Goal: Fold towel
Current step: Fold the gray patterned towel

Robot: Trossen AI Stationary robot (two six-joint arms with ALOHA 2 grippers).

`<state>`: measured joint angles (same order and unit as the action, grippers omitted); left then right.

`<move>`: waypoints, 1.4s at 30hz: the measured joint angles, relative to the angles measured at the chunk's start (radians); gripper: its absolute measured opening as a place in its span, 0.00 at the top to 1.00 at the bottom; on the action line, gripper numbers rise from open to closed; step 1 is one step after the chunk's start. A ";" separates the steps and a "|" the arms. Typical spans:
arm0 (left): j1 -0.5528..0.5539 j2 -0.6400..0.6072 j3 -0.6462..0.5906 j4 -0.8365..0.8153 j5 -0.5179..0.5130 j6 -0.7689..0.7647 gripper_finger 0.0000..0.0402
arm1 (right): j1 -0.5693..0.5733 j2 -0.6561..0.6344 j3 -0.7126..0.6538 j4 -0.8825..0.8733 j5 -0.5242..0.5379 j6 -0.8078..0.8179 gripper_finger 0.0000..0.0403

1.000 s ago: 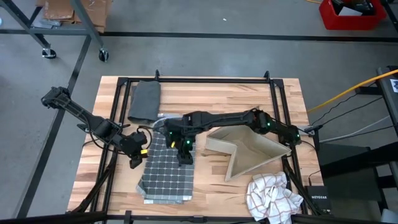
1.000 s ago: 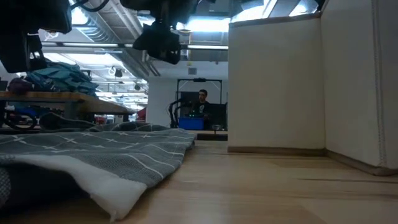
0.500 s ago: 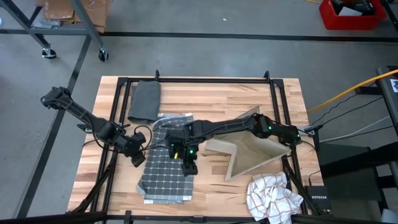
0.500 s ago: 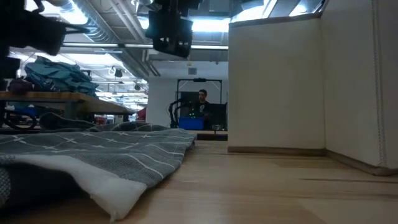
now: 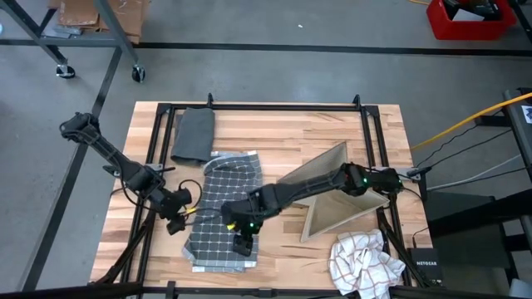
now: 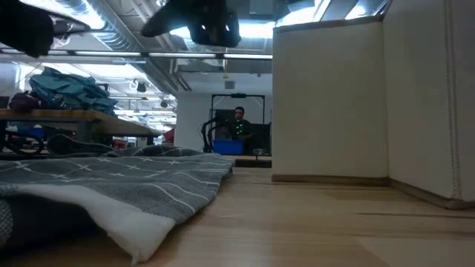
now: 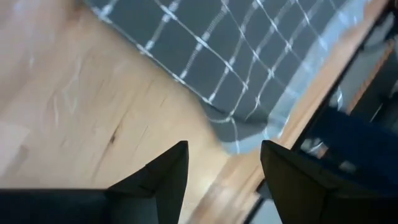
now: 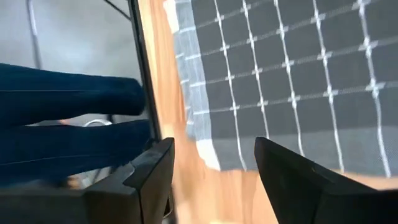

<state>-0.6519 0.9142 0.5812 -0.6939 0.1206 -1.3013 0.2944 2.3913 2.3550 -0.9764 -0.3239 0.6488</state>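
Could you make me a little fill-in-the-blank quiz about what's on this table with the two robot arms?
1. The grey checked towel lies flat on the ____ table.
2. The left end effector has its fingers ____ and holds nothing.
3. The right end effector hovers over the ____.
4. A crumpled ____ cloth lies at the table's corner.

Missing words: wooden; open; towel; white

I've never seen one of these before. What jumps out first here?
A grey checked towel lies spread on the wooden table, and two dark arms reach over it: the left hand open at its left edge, the right hand open above its near end. To the right stand a beige fabric box and a crumpled cloth.
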 joint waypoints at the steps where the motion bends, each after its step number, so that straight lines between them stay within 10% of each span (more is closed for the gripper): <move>1: -0.016 0.000 0.000 0.002 -0.008 0.046 0.52 | 0.012 0.000 0.000 0.006 0.027 -0.014 0.44; 17: -0.264 0.139 0.000 0.354 -0.150 1.022 0.52 | 0.184 0.017 0.000 0.023 0.321 -0.526 0.44; 42: -0.274 0.497 0.000 0.525 -0.233 1.230 0.52 | 0.197 0.183 -0.001 0.090 0.279 -0.555 0.44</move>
<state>-0.9257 1.4110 0.5812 -0.1686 -0.1120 -0.0715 0.4915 2.5743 2.3544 -0.8865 -0.0452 0.0940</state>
